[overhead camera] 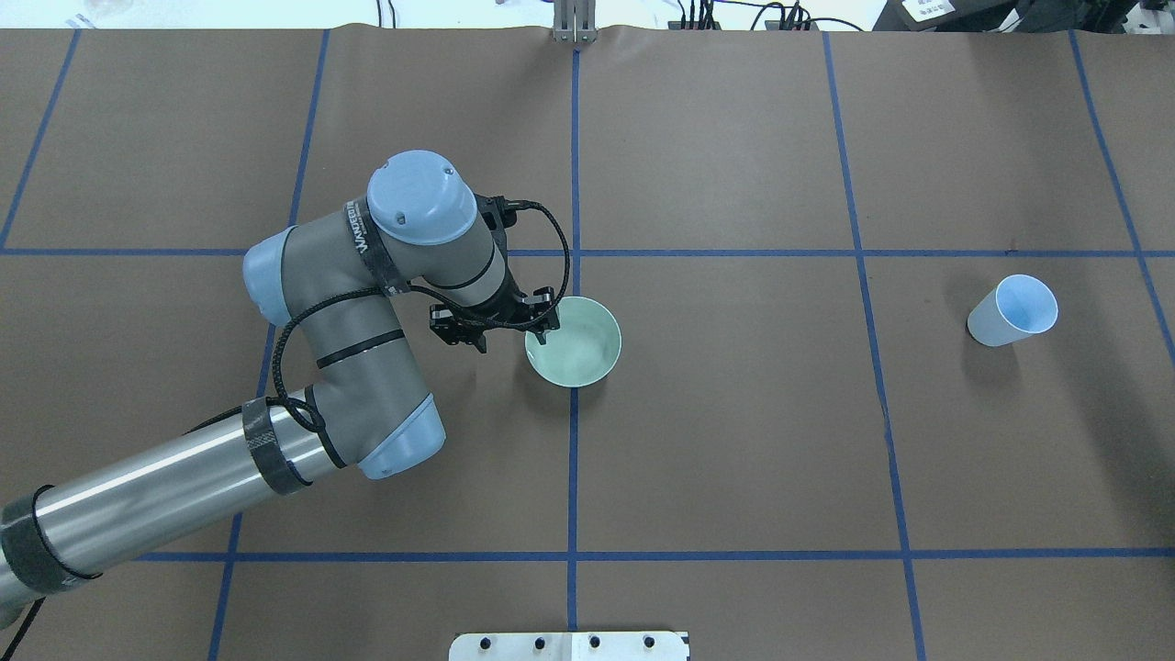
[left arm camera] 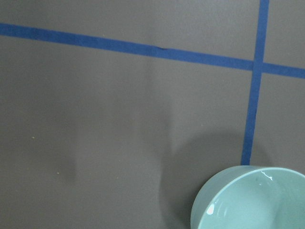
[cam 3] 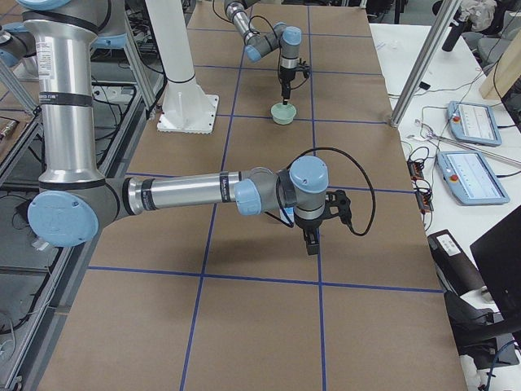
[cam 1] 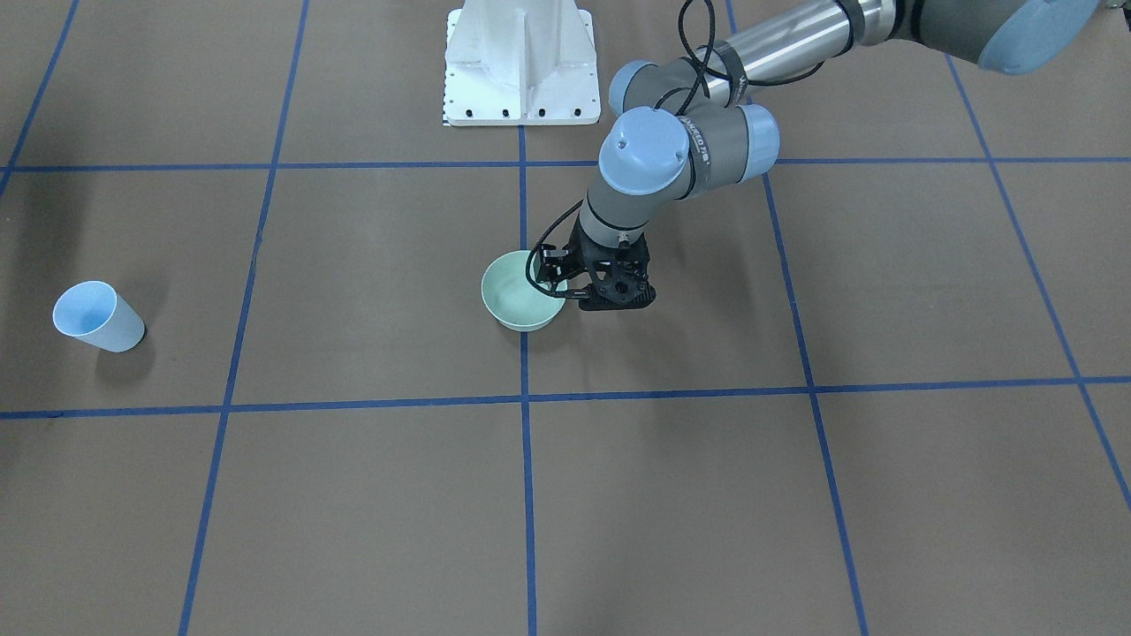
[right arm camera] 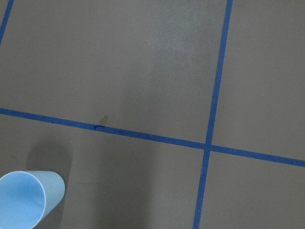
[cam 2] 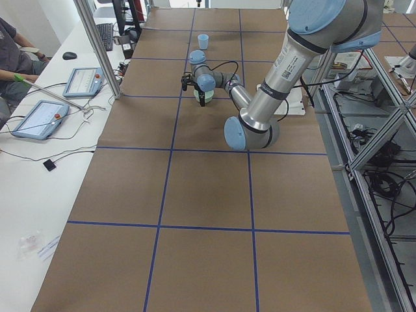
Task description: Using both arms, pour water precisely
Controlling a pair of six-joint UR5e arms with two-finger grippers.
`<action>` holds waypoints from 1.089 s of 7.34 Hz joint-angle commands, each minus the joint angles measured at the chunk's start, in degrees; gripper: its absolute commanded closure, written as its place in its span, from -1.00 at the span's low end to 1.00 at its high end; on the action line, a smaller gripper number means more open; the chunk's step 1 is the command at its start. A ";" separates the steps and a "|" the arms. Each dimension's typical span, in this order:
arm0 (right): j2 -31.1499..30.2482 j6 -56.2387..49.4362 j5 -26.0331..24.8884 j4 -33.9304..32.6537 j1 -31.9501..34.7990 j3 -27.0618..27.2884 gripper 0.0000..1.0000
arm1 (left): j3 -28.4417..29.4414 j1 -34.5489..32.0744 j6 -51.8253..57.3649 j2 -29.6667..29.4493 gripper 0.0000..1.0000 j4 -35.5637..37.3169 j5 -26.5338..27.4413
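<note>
Both arms [cam 3: 244, 191] out over desk [cam 1: 353, 495] — left arm [overhead camera: 367, 367] bent down at centre, left jaws poised just above rim of mint bowl [overhead camera: 574, 341], probably to steady it as pouring target. Right arm [cam 3: 179, 194] hung low on its own side, right jaws apart from pale-blue cup [overhead camera: 1010, 312], which stood untouched — likely pourer. Left jaws stood wide open; couldn't tell how wide right jaws stood; nothing seen held. White lettering on left wrist band [overhead camera: 367, 243], unreadable.

The left end effector [cam 1: 617, 299] is wide open and holds nothing. The right end effector [cam 3: 312, 244] shows too little to judge its grip. Picture edges cut the bowl [left arm camera: 248, 200] and the cup [right arm camera: 26, 198].
</note>
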 commanded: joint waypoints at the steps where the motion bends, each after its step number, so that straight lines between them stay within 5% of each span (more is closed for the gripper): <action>1: 0.16 -0.16 0.12 -0.83 0.03 0.00 -0.99 | 0.94 0.79 -1.10 -0.26 0.18 -1.25 0.05; 2: 0.34 -0.16 0.21 -0.74 0.03 -0.09 -0.99 | 0.95 0.79 -1.45 -0.18 0.77 -1.34 -0.03; 3: 0.43 -0.16 0.21 -0.83 0.03 0.00 -0.99 | 0.86 0.71 -1.46 -0.17 1.00 -1.43 -0.04; 6: 0.43 -0.16 0.74 -0.83 0.03 -0.18 -0.99 | -4.04 -4.36 -0.50 2.44 1.00 -2.57 -3.87; 8: 0.43 0.45 0.74 -0.74 0.03 0.52 -0.99 | -10.62 -11.74 7.72 12.77 1.00 -2.57 -11.96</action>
